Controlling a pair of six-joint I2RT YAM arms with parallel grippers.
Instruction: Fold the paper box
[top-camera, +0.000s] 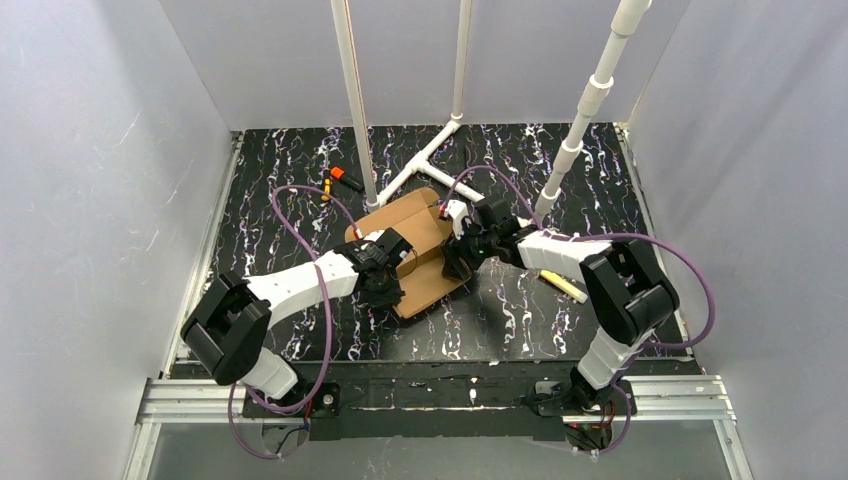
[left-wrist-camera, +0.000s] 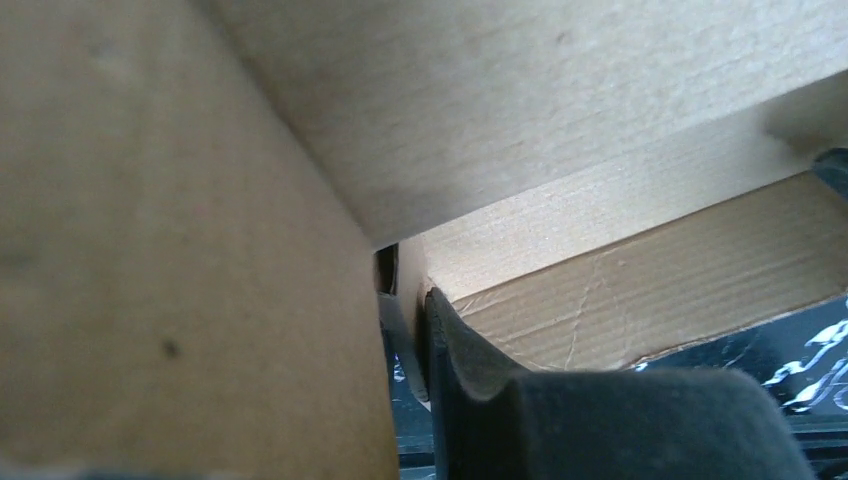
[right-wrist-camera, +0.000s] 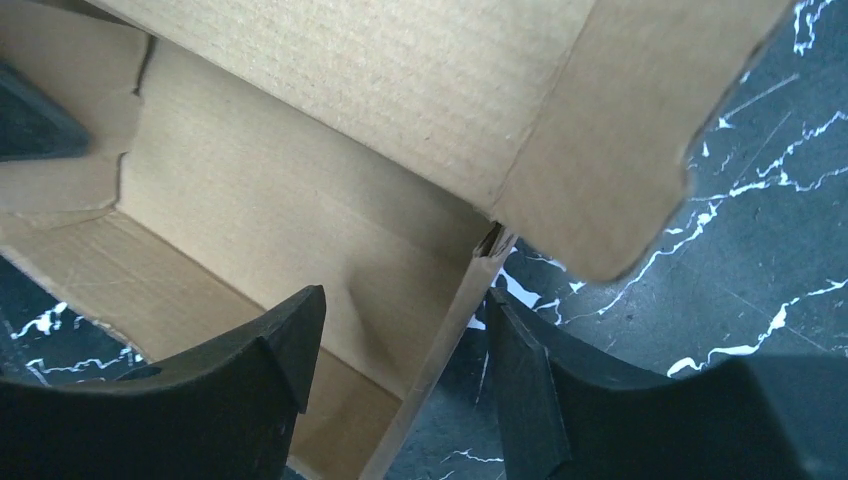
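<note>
The paper box (top-camera: 420, 252) is plain brown cardboard, partly folded, lying at the table's middle with walls raised and flaps loose. My left gripper (top-camera: 385, 268) is at its left side. In the left wrist view cardboard (left-wrist-camera: 560, 120) fills the frame; one black finger (left-wrist-camera: 470, 370) presses a thin flap edge, the other is hidden behind a near panel (left-wrist-camera: 180, 260). My right gripper (top-camera: 462, 250) is open at the box's right side. It straddles a side wall (right-wrist-camera: 440, 330): one finger (right-wrist-camera: 270, 350) inside the box, the other (right-wrist-camera: 530, 390) outside over the table.
White PVC pipes rise behind the box, with a T-piece (top-camera: 432, 160) lying on the black marbled table (top-camera: 560, 170). An orange and black marker (top-camera: 343, 178) lies back left. A yellow marker (top-camera: 563, 285) lies right of the box. Grey walls enclose the table.
</note>
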